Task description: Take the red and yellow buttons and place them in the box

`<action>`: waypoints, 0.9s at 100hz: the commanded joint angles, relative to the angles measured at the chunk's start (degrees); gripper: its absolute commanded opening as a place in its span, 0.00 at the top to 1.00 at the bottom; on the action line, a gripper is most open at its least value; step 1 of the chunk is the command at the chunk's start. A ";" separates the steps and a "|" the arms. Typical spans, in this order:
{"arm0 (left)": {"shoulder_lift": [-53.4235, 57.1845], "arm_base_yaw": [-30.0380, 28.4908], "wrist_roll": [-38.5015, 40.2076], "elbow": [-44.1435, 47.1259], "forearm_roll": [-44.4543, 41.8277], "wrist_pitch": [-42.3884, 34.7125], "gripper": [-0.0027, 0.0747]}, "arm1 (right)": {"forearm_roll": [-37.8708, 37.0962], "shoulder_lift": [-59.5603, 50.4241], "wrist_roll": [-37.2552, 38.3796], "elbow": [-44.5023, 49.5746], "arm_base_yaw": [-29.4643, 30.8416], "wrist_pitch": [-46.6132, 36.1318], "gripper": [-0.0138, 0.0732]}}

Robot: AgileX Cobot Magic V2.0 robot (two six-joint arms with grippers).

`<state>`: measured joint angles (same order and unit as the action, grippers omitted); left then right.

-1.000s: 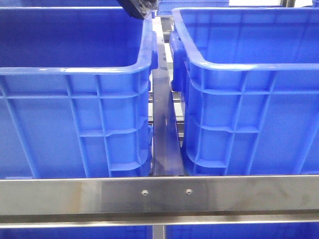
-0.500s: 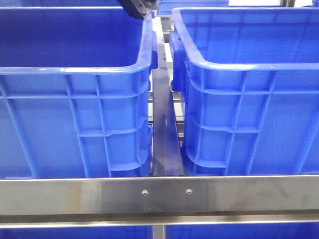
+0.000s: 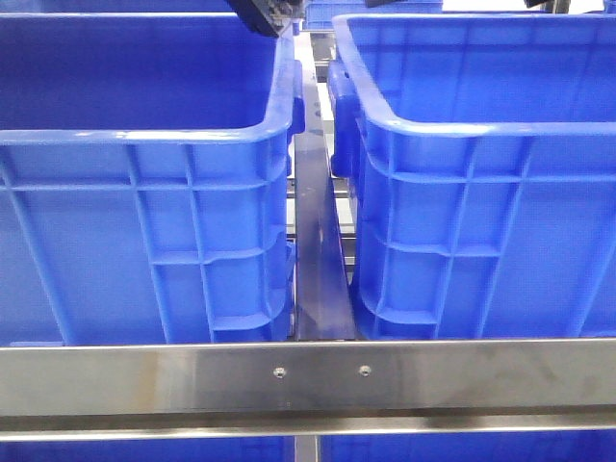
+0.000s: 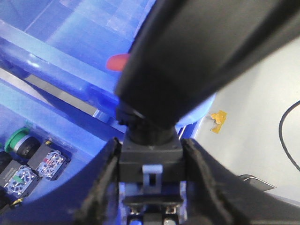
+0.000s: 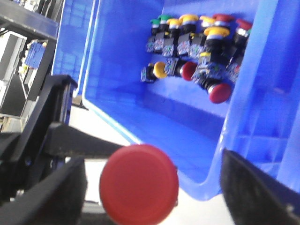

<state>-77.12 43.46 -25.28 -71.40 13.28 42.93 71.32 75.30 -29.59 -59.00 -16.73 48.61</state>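
Transport is underway — right tool (image 5: 140, 197) is gripping a red button (image 5: 139, 183) just outside the box (image 5: 243, 117); next, carrying it over the rim. Left tool (image 4: 151, 187) is clamping a black switch body (image 4: 151, 154).

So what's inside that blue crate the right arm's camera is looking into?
A cluster of push buttons with red, yellow and green caps lies against the far wall of the blue crate. The red cap between the right gripper's fingers hides part of the near rim.
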 commanded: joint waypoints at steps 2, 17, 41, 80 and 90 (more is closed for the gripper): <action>1.64 0.42 -0.02 -1.75 1.34 -3.96 0.70 | 3.44 -1.37 -1.10 -2.10 -0.08 -1.08 0.28; 1.64 0.42 -0.02 -1.75 1.34 -3.96 0.70 | 3.44 -1.37 -1.10 -2.10 -0.08 -0.99 0.55; 1.64 0.42 -0.02 -1.75 1.34 -3.96 0.57 | 3.44 -1.37 -1.10 -2.10 -0.08 -0.99 0.59; 1.64 0.42 -0.02 -1.75 -0.63 -1.32 0.09 | 3.38 -1.56 -4.25 -2.17 4.00 -7.31 0.59; 1.64 0.42 -0.02 -1.75 -0.63 -1.07 0.10 | 3.38 -1.56 -7.17 -2.17 7.43 -10.76 0.59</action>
<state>-77.23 43.46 -25.28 -71.40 11.78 44.25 71.63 75.30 -33.44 -59.25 -12.09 41.74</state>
